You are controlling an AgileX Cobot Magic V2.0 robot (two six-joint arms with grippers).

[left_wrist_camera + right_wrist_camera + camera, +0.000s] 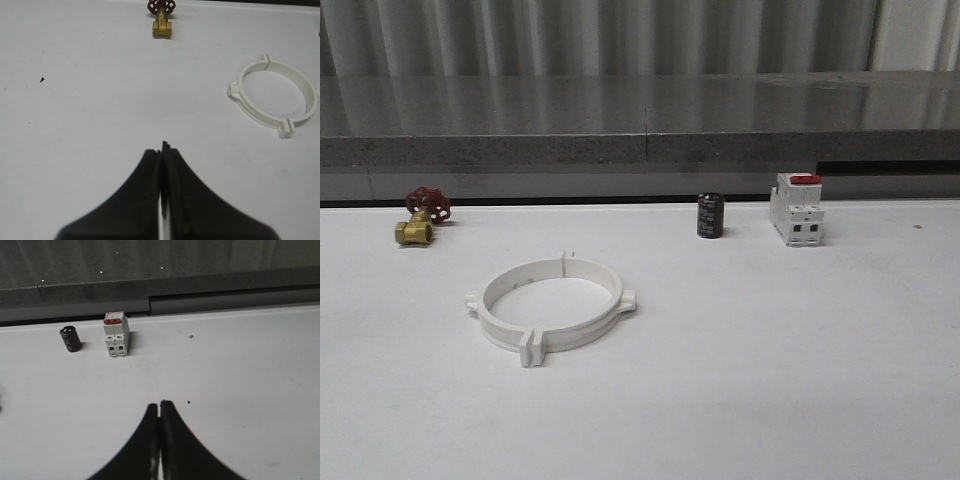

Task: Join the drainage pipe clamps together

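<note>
The table [800, 380] is white and takes up most of the front view, with a grey ledge along the top of the frame. On it, left of centre, the clamps [551, 300] already sit as one closed ring, the two halves meeting at the tabs at the ring's near and far sides; the left wrist view has them at its right edge [277, 97]. Whether those tabs are actually locked or just touching, I can't tell from here.

Right of centre near the back edge stands the breaker [796, 208], with a small dark cylinder [710, 216] just to its left. The valve [423, 215] sits at the far left, upper part of the frame.

The left gripper [162, 150] has its jaws pressed together on nothing, over bare table, well apart from the ring. The right gripper [159, 407] is likewise closed and empty, short of the breaker.

To me the joining looks done or nearly so. If not, the next move calls for opening the jaws, reaching for the ring and squeezing the tabs home.
</note>
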